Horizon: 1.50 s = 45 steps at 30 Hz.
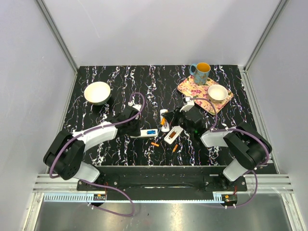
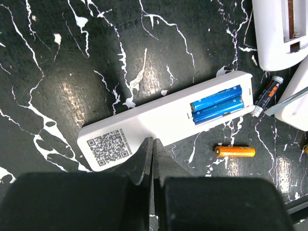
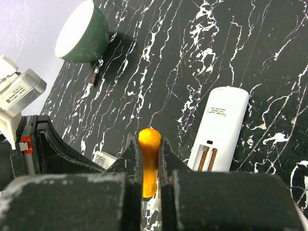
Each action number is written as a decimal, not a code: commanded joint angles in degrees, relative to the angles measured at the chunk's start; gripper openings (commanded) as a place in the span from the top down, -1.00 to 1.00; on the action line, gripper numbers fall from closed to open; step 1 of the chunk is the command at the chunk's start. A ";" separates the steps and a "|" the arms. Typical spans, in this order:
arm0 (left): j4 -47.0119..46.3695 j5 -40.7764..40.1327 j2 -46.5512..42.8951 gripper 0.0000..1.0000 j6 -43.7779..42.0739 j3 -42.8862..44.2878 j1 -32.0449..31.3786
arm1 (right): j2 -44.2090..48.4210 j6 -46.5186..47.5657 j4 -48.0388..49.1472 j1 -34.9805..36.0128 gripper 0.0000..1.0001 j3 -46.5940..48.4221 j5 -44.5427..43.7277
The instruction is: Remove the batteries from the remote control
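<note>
Clamping orange battery (image 3: 150, 161) lengthwise, tip forward: right end effector (image 3: 149, 143); left end effector (image 2: 152, 144) clenched.

Table (image 1: 144, 82): black marble-look top, white veining, glossy
Walls (image 1: 163, 29): plain pale grey panels on three sides
Frame posts (image 1: 57, 36): aluminium profiles at back corners
Front rail (image 1: 48, 185): slotted metal, near edge
Light: soft glare on tabletop

Glossy black marbled table (image 2: 57, 57); beyond my left fingers (image 2: 139, 163), smooth white plastic remote (image 2: 159, 120) with shiny blue batteries (image 2: 216, 103); between my right fingers (image 3: 131, 159), a glossy orange battery (image 3: 149, 154).
</note>
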<state>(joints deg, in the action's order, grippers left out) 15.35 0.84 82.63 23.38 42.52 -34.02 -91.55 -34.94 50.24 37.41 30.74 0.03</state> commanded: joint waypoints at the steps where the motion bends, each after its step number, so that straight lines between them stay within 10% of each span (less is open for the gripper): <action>1: 2.75 -0.75 -2.91 0.99 0.53 -1.04 -0.08 | 1.98 1.89 1.71 1.00 1.00 2.13 -3.28; 10: -2.87 6.89 -10.03 1.00 -2.81 -2.62 -3.49 | 4.27 1.54 1.09 1.26 1.00 1.16 -3.55; 23: -12.45 9.44 2.61 1.00 -0.70 -2.01 -8.69 | 9.10 2.24 -0.14 1.26 1.00 -1.21 -6.97; 45: -13.07 -0.49 14.31 1.00 1.76 6.69 -8.78 | 7.70 2.24 0.21 1.26 1.00 -1.21 -6.98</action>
<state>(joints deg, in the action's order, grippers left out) 2.92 4.71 94.85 24.38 46.70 -42.74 -83.26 -33.28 48.14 38.15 28.77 -6.39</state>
